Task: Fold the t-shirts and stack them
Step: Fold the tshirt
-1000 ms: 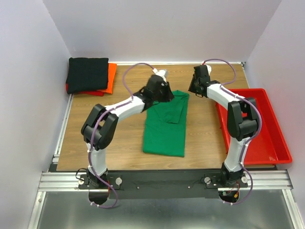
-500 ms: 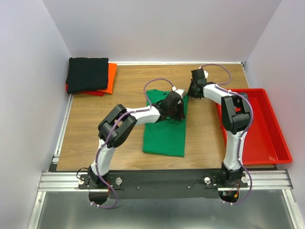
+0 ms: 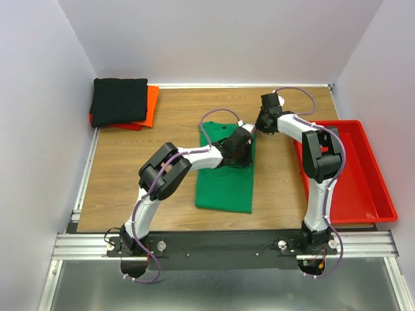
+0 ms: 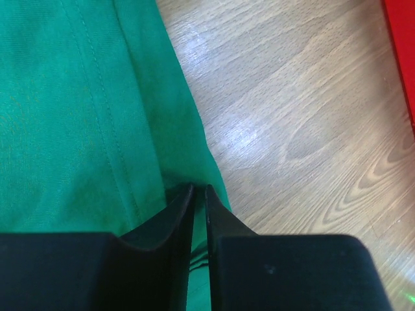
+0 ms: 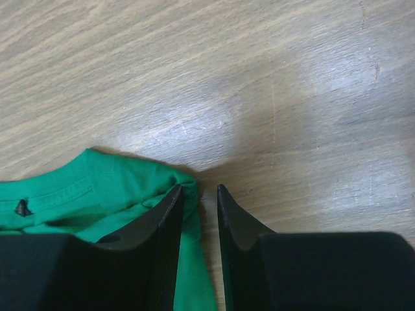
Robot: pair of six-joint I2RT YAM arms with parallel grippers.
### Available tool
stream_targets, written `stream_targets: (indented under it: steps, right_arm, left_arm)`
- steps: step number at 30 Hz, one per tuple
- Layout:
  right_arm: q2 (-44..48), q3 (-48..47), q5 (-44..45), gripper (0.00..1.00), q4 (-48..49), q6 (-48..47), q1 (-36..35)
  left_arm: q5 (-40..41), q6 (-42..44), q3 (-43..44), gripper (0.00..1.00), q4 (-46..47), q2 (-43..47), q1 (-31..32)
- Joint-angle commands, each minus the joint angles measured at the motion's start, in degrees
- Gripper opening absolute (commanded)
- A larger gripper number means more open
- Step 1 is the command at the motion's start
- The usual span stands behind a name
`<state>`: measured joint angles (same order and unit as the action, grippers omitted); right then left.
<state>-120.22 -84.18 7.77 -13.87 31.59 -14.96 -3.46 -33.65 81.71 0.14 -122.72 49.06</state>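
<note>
Top external: arms meet at green t-shirt [image 3: 224,184]; left jaws pinch edge, right jaws slightly apart.

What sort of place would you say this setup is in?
Probably a robotics lab test cell: plain white walls box in a wooden table, an aluminium mounting rail runs along its near edge, and a green t-shirt lies laid out for folding.

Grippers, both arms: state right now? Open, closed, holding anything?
Left gripper: closed on the edge of the green t-shirt.
Right gripper: open with a narrow gap, straddling the shirt's corner, not clamped.
</note>
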Motion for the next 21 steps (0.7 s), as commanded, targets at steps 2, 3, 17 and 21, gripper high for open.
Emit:
stream_targets:
  steps: [2,3,17,21]
  right_arm:
    - [3.2,1.9,0.0,0.34,-0.7,2.6,-0.2]
    - [3.8,2.5,0.4,0.34,-0.5,2.9,-0.2]
    - [3.5,3.1,-2.5,0.35,1.6,4.7,-0.2]
    - [1.8,2.8,-3.3,0.35,2.3,5.1,-0.2]
  left_arm:
    - [1.3,0.5,-0.1,0.18,-3.2,-2.6,1.0]
    - [1.2,0.5,-0.1,0.18,-3.2,-2.7,1.1]
    - [0.4,0.6,-1.0,0.17,-3.0,-3.3,1.2]
    - [0.2,0.7,-1.2,0.17,-3.0,-3.7,1.3]
